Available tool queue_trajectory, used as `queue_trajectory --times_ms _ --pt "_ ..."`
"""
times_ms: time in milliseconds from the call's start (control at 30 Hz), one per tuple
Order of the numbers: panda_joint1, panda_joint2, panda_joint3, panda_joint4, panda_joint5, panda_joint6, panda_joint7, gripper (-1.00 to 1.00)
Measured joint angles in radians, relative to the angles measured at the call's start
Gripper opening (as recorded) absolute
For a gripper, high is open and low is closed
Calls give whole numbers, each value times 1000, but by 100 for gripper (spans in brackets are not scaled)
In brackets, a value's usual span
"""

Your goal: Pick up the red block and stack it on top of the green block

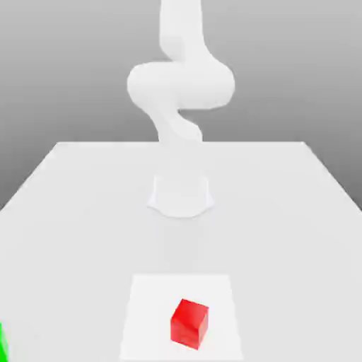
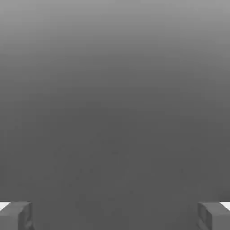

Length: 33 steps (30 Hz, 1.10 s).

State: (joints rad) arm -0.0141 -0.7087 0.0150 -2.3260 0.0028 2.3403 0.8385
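The red block [image 1: 189, 323] rests on a lighter square patch [image 1: 148, 311] of the white table, near the front edge in the exterior view. A thin sliver of the green block [image 1: 2, 343] peeks in at that view's lower left edge; the rest of it is cut off. In the hand view my gripper [image 2: 115, 216] is open, its two grey fingertips [image 2: 16, 215] standing far apart with nothing between them, against a plain grey background. The white arm [image 1: 180, 85] rises from its base and leaves the exterior view at the top.
The arm's round base [image 1: 181, 195] stands in the middle of the white table [image 1: 283, 212], behind the red block. Grey backdrop lies beyond the table's far edge.
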Motion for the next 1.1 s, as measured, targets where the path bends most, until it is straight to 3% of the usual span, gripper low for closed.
queue_trajectory --times_ms 733,933,967,1100 --pt "-49 804 74 -229 -35 354 382 0" --pt "-26 1021 46 -219 -68 517 431 0" --pt "-22 1045 41 -215 -72 536 434 -100" --pt "-22 1045 42 -215 -73 538 435 -100"
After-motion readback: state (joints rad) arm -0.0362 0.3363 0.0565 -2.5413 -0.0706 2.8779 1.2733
